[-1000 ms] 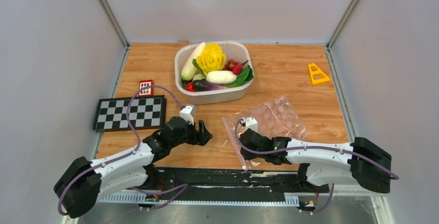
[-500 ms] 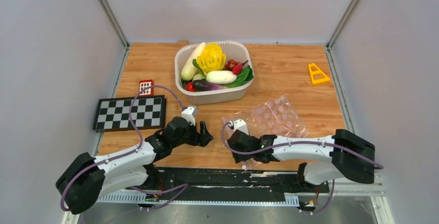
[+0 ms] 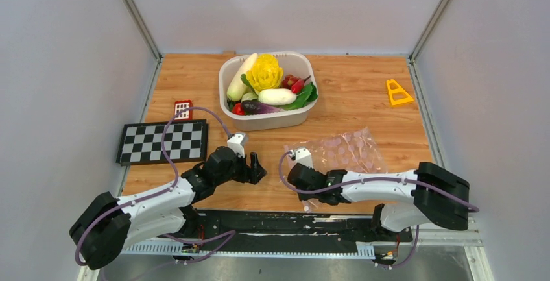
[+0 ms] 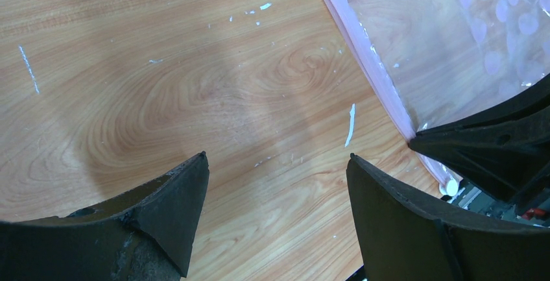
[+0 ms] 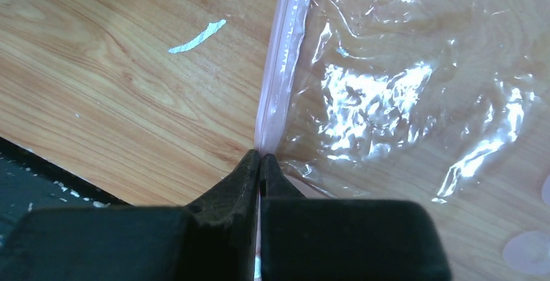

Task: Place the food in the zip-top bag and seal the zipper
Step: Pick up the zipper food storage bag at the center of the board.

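Note:
The clear zip-top bag (image 3: 350,150) with pale pink spots lies flat on the wooden table at front right. Its pink zipper (image 5: 285,54) runs along the bag's left edge and also shows in the left wrist view (image 4: 371,63). My right gripper (image 3: 293,178) (image 5: 260,156) is shut on the near end of the zipper strip. My left gripper (image 3: 257,167) (image 4: 277,158) is open and empty, low over bare wood just left of the bag. The food, with a white radish (image 3: 240,78) and a yellow cabbage (image 3: 264,72), sits in the white tub (image 3: 266,122) at the back.
A black-and-white checkerboard (image 3: 163,141) lies at the left, with a small red card (image 3: 183,109) behind it. A yellow triangular piece (image 3: 397,93) lies at the back right. Grey walls close in the table on three sides.
My right gripper has moved down a little and barely sideways at the bag's near-left edge; the bag's spread looks much the same. My left gripper barely shifted.

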{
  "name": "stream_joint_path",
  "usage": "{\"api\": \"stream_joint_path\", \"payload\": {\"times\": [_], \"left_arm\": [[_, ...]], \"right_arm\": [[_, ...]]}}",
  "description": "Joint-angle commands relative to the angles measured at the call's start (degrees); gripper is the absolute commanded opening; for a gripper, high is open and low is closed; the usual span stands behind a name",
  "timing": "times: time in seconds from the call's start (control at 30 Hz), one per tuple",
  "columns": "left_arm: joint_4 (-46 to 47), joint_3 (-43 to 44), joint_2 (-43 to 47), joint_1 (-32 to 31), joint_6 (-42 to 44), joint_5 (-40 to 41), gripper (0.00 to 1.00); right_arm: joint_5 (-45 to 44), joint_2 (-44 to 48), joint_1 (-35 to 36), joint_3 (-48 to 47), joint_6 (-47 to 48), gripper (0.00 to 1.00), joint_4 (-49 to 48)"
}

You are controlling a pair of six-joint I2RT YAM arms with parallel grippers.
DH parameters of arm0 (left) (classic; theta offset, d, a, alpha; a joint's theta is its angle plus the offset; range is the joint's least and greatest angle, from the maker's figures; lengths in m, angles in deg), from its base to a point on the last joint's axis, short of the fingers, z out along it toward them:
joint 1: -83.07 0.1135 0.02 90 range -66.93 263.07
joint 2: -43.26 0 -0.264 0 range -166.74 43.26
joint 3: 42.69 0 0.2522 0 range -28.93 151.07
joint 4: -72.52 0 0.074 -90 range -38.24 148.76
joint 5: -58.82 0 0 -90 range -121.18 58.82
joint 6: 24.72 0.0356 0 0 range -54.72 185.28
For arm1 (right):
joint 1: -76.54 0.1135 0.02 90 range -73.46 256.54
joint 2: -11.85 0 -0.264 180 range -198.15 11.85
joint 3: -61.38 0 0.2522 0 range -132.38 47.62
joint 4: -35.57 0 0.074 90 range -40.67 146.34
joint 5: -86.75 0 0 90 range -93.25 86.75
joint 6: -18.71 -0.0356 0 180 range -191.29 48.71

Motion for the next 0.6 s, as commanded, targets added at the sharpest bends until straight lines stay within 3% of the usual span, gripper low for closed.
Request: {"api": "stream_joint_path", "payload": {"times": [0.0, 0.2, 0.57], "left_arm": [[0.7, 1.7, 0.5, -0.2, 1.3, 0.1, 0.85], [2.0, 1.4, 0.0, -0.2, 1.0, -1.4, 0.85], [11.3, 1.8, -6.8, -3.7, -1.8, -4.4, 0.84]], "right_arm": [[9.1, 2.9, -3.4, 7.2, 0.4, 0.00, -5.2], [19.2, 14.8, -11.1, 13.8, 0.2, 0.00, -15.0], [29.4, 27.8, -19.2, 15.9, 0.4, 0.00, -14.8]]}}
